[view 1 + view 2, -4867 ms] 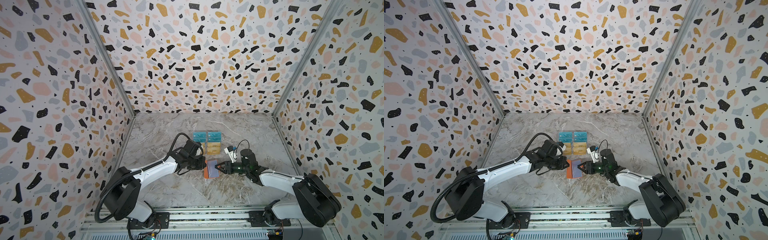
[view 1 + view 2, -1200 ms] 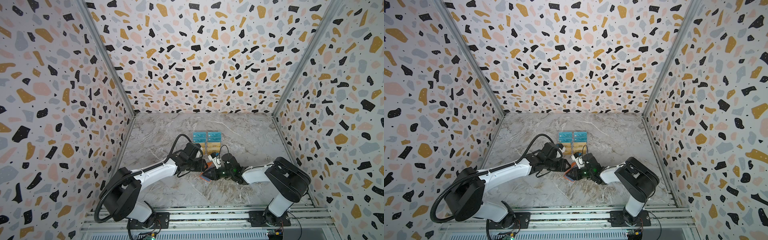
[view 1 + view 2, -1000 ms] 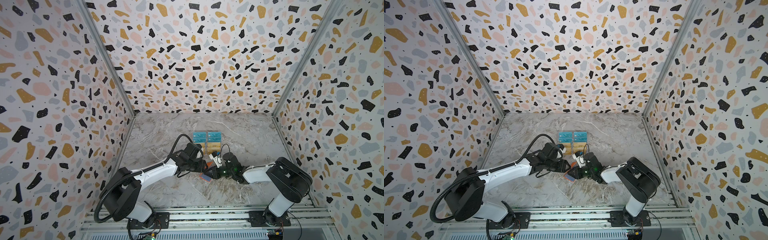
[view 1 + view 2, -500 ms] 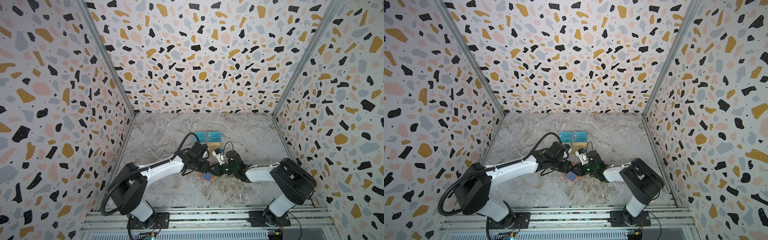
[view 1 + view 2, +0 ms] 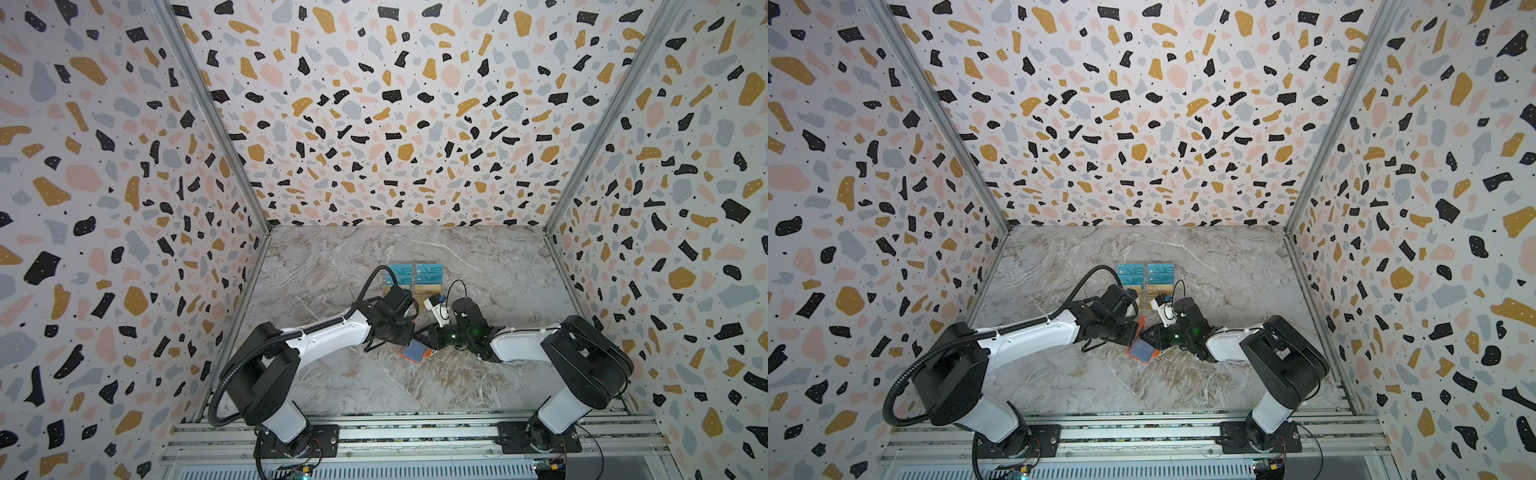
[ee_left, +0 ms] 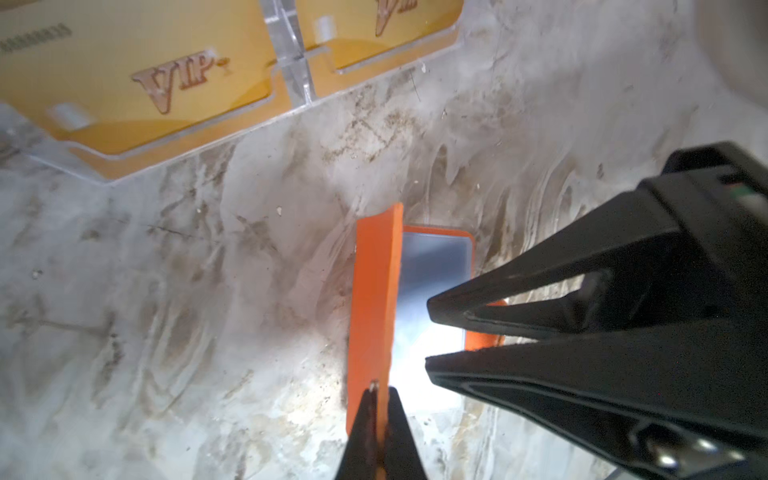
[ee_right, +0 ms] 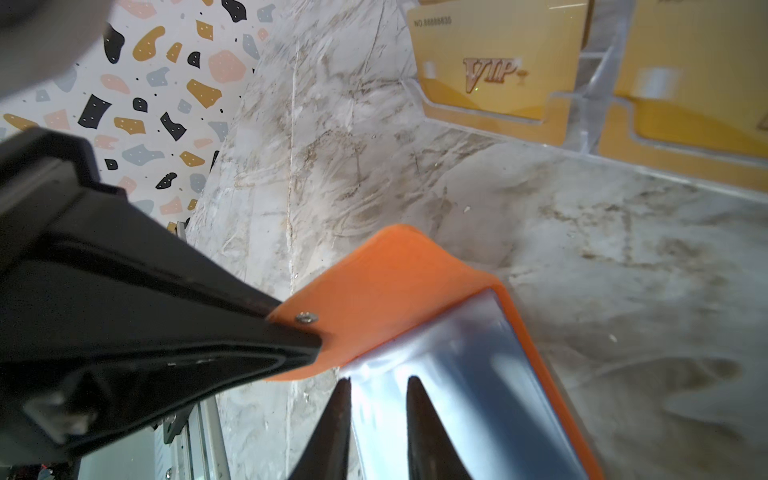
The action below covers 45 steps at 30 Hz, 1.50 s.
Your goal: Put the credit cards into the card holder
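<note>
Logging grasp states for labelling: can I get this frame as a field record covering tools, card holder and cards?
left tool: shut on the raised cover of the card holder
right tool: jaws slightly apart, tips over the clear sleeve; contact unclear
card holder: lying open on the table
credit cards: gold, in the clear rack, none held
teal cards: in the rack, behind the gold ones

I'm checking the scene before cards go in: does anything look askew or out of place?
The card holder lies skewed to the clear rack, one cover pinched up by the left gripper; the right gripper, jaws parted, sits over its sleeve. The gold cards sit straight in the rack. Nothing spilled or damaged.
</note>
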### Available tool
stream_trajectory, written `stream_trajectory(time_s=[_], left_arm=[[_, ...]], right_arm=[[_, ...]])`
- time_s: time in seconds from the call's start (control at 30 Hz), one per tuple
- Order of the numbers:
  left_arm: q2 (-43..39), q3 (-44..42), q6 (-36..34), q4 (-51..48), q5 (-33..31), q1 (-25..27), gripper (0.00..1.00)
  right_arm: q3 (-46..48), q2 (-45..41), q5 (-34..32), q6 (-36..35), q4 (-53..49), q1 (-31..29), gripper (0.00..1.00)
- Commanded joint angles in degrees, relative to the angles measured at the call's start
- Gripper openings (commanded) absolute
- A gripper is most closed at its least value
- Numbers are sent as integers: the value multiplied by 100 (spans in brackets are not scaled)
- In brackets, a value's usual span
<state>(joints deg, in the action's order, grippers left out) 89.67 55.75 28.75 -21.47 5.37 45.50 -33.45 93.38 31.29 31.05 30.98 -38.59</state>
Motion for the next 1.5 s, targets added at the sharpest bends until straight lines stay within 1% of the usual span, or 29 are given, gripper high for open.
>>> stream_trajectory(time_s=[0.0,0.07,0.13,0.33,0.43,0.6,0.73,0.77,0.83,0.87,0.93,0.97,1.0,1.07,1.17,1.2,1.27,1.33,1.4,1.47], left_arm=[[-476,-475,1065,730,74,21,0],[-728,-884,1676,1235,142,21,0],[-941,-1274,2138,1631,175,12,0],[-1168,-2070,2643,2545,668,-151,0],[-1359,-2314,2673,2651,716,-296,0],[-1589,-2735,2690,2703,764,-500,0],[-1568,-2753,2430,2427,764,-637,1],[-1576,-2762,2392,2387,764,-667,3],[-1592,-2754,2325,2303,760,-712,9],[-1595,-2733,2290,2259,767,-733,14],[-1626,-2630,2232,2070,753,-744,28],[-1684,-2539,2104,1868,680,-748,33],[-1765,-2440,2012,1643,557,-744,37],[-1928,-2182,1870,1127,233,-744,39],[-2031,-1679,1701,196,-492,-744,40],[-2092,-1589,1686,128,-536,-744,39],[-2259,-1573,1749,366,-400,-744,36],[-2330,-1663,1880,881,-31,-744,34],[-2174,-1705,1908,1288,300,-744,31],[-1896,-1682,1865,1466,445,-746,24]], right_arm=[[-135,-256,50,-71,-140,17,25],[-144,-284,70,-69,-152,2,24],[-169,-248,104,-65,-132,-13,22],[-372,112,366,-45,56,-167,17],[-535,299,401,-90,40,-344,17],[-609,608,464,39,251,-482,17],[-688,876,510,64,321,-525,18],[-721,936,535,59,321,-535,17],[-774,1063,552,59,335,-568,17],[-792,1113,552,59,337,-579,17],[-803,1193,538,68,330,-588,18],[-819,1229,529,67,309,-590,18],[-830,1255,513,63,280,-591,18],[-830,1286,493,61,259,-597,18],[-929,1354,434,10,82,-605,18],[-988,1382,380,-36,-40,-621,18],[-1072,1427,263,-119,-240,-649,18],[-1110,1469,201,-151,-377,-664,18],[-1120,1502,150,-158,-479,-668,18],[-1094,1499,124,-152,-490,-668,18]])
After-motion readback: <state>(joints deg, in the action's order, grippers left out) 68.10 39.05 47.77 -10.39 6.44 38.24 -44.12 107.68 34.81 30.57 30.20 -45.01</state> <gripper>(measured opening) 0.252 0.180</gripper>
